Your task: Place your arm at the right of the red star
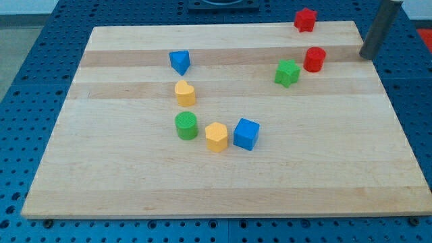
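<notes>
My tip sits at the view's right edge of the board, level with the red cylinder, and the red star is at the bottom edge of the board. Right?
Not quite. The camera view shows the red star at the board's top edge, not the bottom. My tip is indeed at the view's right edge, roughly level with the red cylinder.

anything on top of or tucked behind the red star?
Nothing sits on the red star. Behind it, only the board's top edge shows; whatever its body covers there is hidden. My tip stands apart, lower right.

no readable text, labels or numbers
</notes>
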You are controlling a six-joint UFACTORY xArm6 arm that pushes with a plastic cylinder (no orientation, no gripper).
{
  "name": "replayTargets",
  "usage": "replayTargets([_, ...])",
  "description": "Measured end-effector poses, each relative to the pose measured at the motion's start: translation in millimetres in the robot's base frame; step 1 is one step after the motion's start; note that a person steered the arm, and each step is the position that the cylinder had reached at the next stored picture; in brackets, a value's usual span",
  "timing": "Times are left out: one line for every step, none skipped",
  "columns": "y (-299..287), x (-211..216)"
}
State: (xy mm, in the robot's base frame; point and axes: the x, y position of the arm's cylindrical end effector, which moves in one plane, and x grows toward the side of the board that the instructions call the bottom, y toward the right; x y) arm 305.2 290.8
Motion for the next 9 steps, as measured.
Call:
replayTargets([0, 0])
replayTargets([0, 1])
replayTargets([-1, 3])
replayTargets([-1, 3])
replayTargets([-1, 0])
replayTargets([-1, -7])
replayTargets([-9, -37])
replayTargets([-20, -67])
replayTargets([-29, -97])
